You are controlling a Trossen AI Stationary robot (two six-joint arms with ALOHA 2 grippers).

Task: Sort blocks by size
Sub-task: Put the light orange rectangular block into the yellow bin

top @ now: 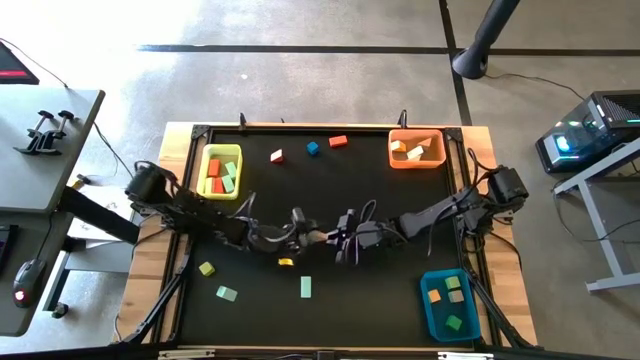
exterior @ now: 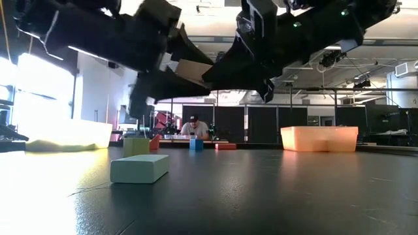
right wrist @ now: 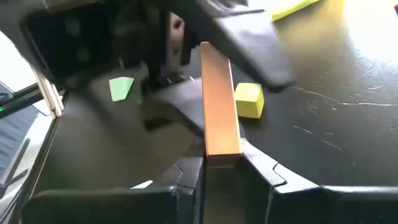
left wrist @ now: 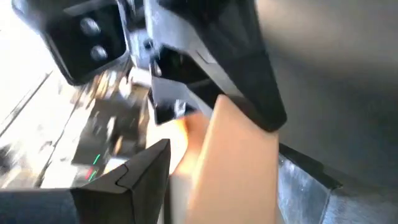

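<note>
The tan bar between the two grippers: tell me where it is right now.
The tan bar is in the air over the table's middle, pinched by the right gripper, its far end between the left gripper's fingers, above a yellow block.

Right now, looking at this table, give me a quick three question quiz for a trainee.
1. True or false: the orange bin holds blocks.
2. Which bin sits nearest the left arm? A yellow, B orange, C blue.
3. Fill in: the right tool grips a ___ bar.
Key: 1 true. 2 A, the yellow bin. 3 tan.
</note>
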